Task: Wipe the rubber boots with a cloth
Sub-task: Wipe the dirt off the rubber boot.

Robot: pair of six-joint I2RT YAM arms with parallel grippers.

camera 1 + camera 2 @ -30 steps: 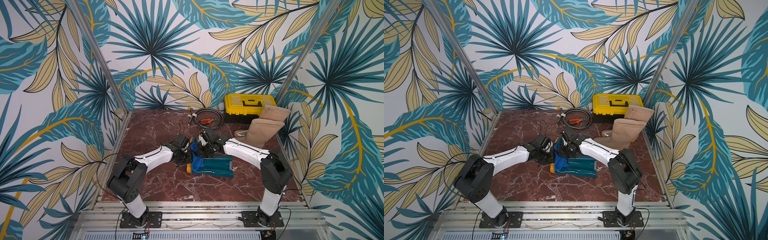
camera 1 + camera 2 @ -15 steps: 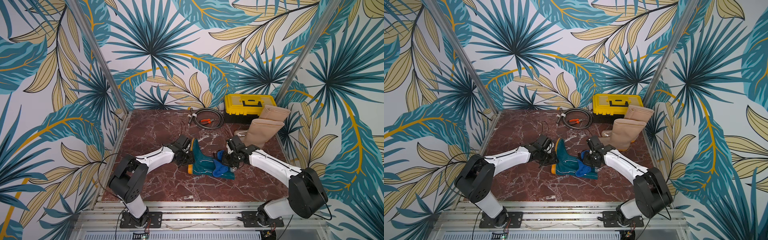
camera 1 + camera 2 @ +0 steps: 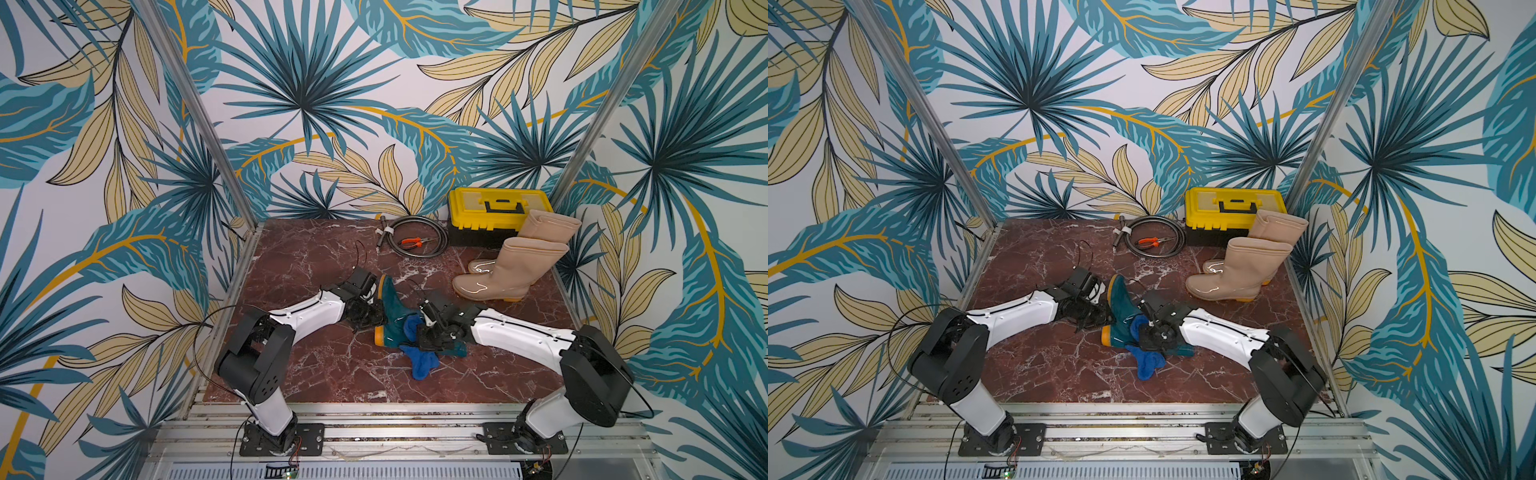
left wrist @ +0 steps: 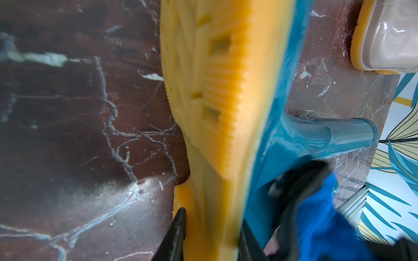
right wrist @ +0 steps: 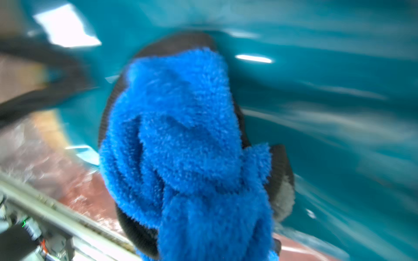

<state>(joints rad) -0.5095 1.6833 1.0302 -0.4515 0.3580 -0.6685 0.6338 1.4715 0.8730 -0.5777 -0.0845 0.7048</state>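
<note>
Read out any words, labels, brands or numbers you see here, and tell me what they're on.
None readable: no lettering shows on the yellow plastic toolbox, the two glossy beige rubber boots, the dark teal rubber boot or the fluffy blue cloth. The teal boot's orange sole bears only tread ridges.

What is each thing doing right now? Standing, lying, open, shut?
teal boot: lying on its side, sole gripped.
tan boots: both standing upright.
cloth: bunched against the teal boot.
toolbox: lid shut.
cable: coiled.
left gripper: jaws shut on the teal boot.
right gripper: jaws shut on the cloth.
</note>
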